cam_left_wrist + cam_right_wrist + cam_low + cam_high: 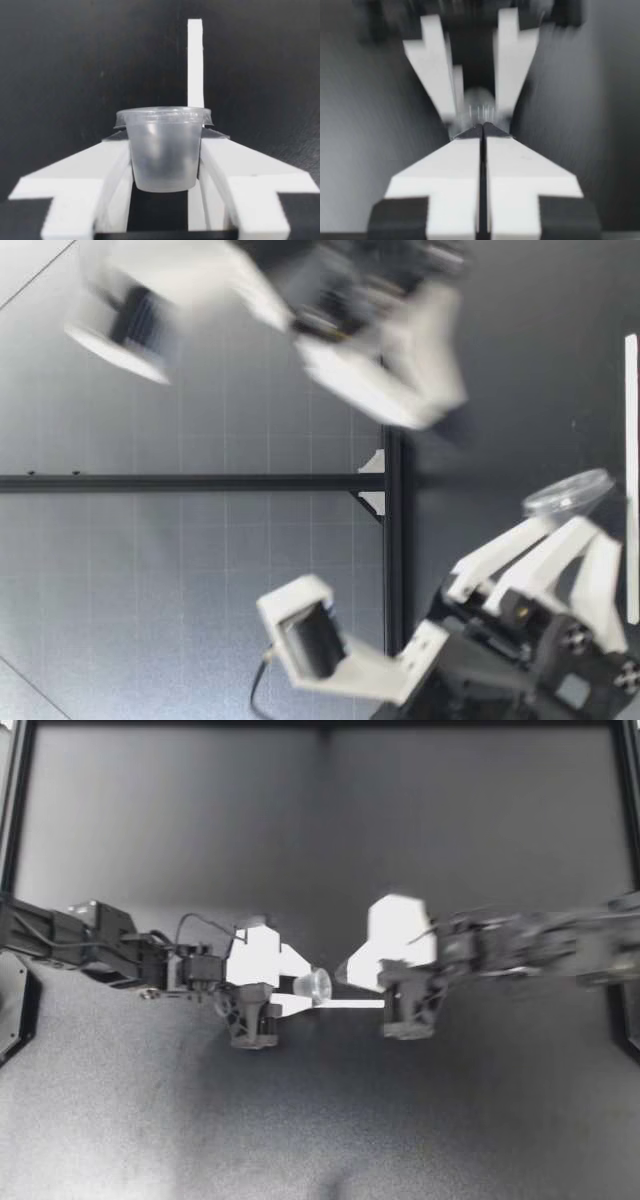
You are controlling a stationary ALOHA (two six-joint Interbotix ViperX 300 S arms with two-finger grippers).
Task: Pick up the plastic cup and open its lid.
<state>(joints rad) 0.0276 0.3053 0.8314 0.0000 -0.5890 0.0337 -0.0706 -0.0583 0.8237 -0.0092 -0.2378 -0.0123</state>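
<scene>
1. Table point(450, 1120): dark, matte.
2. Left gripper point(305, 988): reaches in toward the table's middle, its 2 white fingers point(95, 170) clamped against opposite sides of the plastic cup.
3. Right gripper point(347, 970): blurred, its 2 fingers pressed together with nothing between them, tips near the cup and pointing at it.
4. White strip point(350, 1003): flat on the table, running between the 2 grippers.
5. Plastic cup point(316, 985): translucent, held in the left gripper.
6. Lid point(162, 114): clear, seated on the cup's rim.

Cup point(313, 985) between fingers point(85, 172) of left gripper point(300, 988), lid point(164, 116) just beside right gripper point(345, 972).
</scene>
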